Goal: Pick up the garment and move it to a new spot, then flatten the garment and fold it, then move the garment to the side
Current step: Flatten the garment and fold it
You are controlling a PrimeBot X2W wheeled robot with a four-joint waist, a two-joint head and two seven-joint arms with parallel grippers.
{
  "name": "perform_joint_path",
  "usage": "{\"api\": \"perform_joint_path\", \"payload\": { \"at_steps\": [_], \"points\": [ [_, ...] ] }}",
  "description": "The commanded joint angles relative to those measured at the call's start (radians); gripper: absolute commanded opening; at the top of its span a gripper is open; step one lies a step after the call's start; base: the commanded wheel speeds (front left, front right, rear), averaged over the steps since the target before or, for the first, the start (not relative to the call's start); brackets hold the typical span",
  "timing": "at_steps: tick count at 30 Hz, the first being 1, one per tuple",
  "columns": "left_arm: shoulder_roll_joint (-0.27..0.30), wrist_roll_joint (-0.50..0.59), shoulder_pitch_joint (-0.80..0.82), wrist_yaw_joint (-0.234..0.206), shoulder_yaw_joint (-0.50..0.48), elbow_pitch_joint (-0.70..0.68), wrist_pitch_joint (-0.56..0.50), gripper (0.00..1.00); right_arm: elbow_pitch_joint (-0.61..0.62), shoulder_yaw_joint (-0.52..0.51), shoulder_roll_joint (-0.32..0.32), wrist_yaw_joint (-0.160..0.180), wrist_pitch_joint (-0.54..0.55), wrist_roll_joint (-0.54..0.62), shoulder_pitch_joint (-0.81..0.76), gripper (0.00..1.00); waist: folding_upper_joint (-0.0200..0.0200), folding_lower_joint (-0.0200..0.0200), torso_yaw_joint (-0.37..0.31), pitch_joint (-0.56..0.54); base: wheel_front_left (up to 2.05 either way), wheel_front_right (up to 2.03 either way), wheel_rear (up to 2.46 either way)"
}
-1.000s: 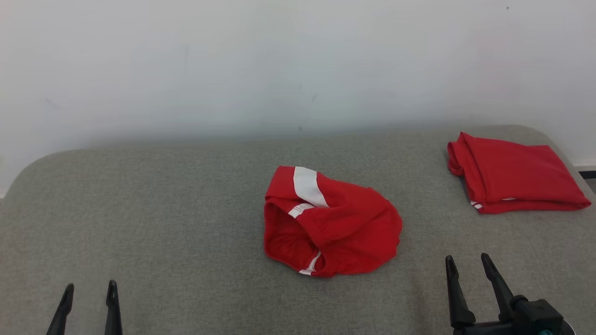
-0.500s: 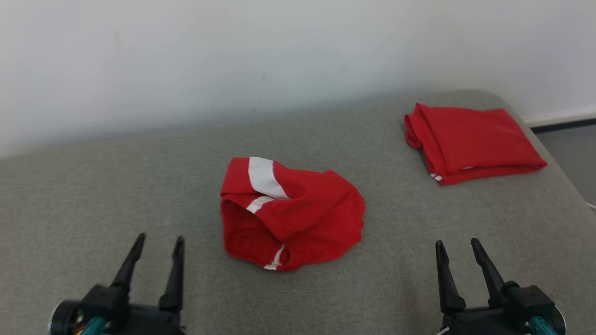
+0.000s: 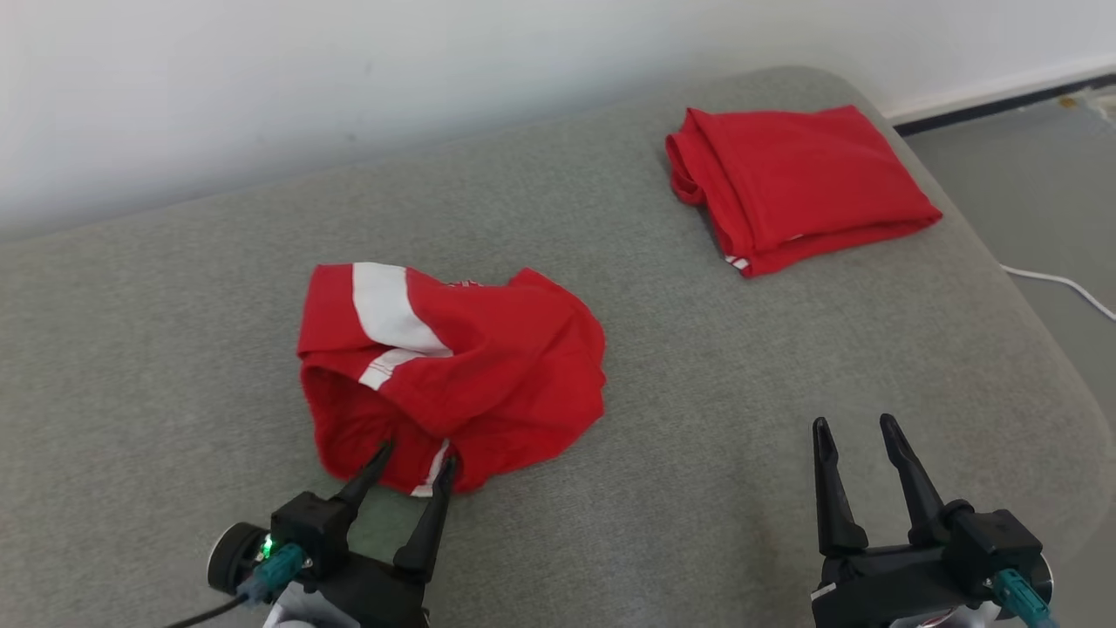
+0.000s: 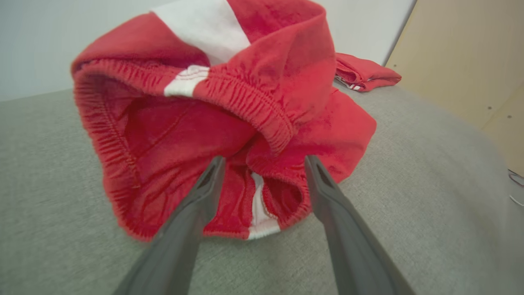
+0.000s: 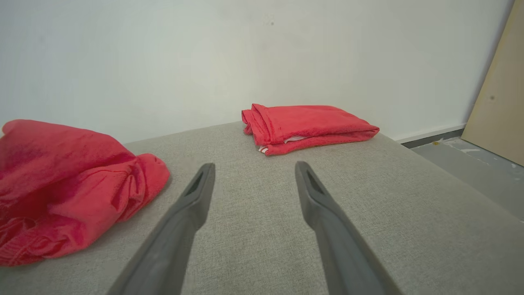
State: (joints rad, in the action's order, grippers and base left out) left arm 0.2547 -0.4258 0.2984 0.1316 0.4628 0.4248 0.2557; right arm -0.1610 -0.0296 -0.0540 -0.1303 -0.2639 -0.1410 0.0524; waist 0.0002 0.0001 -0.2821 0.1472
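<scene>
A crumpled red garment (image 3: 453,375) with white stripes lies in a heap on the grey cushion, its elastic waistband gaping toward me. My left gripper (image 3: 417,460) is open, its fingertips at the heap's near edge. In the left wrist view the garment (image 4: 196,106) looms close and the left gripper (image 4: 264,160) straddles the waistband's white-striped near hem without closing on it. My right gripper (image 3: 854,427) stands open over bare cushion at the lower right, well clear of the heap. In the right wrist view the right gripper (image 5: 253,168) has the garment (image 5: 69,184) off to its left.
A second red garment, folded (image 3: 793,183), rests at the cushion's far right corner; the folded garment (image 5: 307,125) lies ahead of the right gripper. The grey cushion (image 3: 174,349) rounds off at the right, with floor and a white cable (image 3: 1059,288) beyond. A white wall backs the cushion.
The head camera has tilted down and turned right, shifting the whole picture. My left gripper has come forward and to the right up to the garment's near edge. The right gripper has hardly moved.
</scene>
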Motion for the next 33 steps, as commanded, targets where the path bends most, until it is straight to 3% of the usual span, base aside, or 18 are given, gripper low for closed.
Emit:
{"api": "perform_joint_path", "payload": {
  "at_steps": [1,8,9,10,11,20,27,33],
  "points": [
    [0.001,-0.011,0.021,-0.002,0.003,0.005,0.007,1.0,0.002,0.003,0.003,0.0,0.0,-0.011,0.007,1.0,-0.0002,-0.0001,-0.032,0.029,0.0,0.0,0.0],
    [0.006,-0.061,0.108,-0.002,0.054,0.063,0.009,1.0,0.0,0.01,0.005,0.0,0.0,-0.006,0.019,1.0,-0.0002,-0.0001,-0.059,0.032,0.0,0.0,0.0],
    [0.006,-0.062,0.122,-0.002,0.045,0.059,0.009,0.91,0.001,0.007,0.005,0.0,0.0,-0.005,0.019,1.0,-0.0002,-0.0001,-0.06,0.032,0.0,0.0,0.0],
    [0.002,-0.069,0.13,-0.002,0.035,0.053,0.009,0.41,0.002,0.005,0.005,0.0,0.0,-0.005,0.017,1.0,-0.0002,-0.0001,-0.06,0.031,0.0,0.0,0.0],
    [0.001,-0.069,0.134,-0.002,0.031,0.051,0.009,0.0,0.003,0.003,0.005,0.0,0.0,-0.004,0.014,1.0,-0.0002,-0.0001,-0.059,0.029,0.0,0.0,0.0],
    [0.035,-0.048,0.15,-0.002,0.03,-0.103,0.01,0.0,0.0,-0.016,0.005,0.0,0.0,-0.017,-0.013,1.0,-0.0002,-0.0001,0.013,-0.001,0.0,0.0,0.0],
    [0.179,-0.099,0.16,-0.002,-0.014,-0.275,-0.029,0.0,-0.006,-0.001,0.005,0.0,0.0,-0.025,0.01,1.0,-0.0002,-0.0001,0.083,0.001,0.0,0.0,0.0],
    [0.32,-0.14,0.163,-0.002,-0.079,-0.234,-0.095,0.0,-0.024,0.033,0.005,0.0,0.0,-0.04,0.064,1.0,-0.0002,-0.0001,0.057,0.051,0.0,0.0,0.0]
  ]
}}
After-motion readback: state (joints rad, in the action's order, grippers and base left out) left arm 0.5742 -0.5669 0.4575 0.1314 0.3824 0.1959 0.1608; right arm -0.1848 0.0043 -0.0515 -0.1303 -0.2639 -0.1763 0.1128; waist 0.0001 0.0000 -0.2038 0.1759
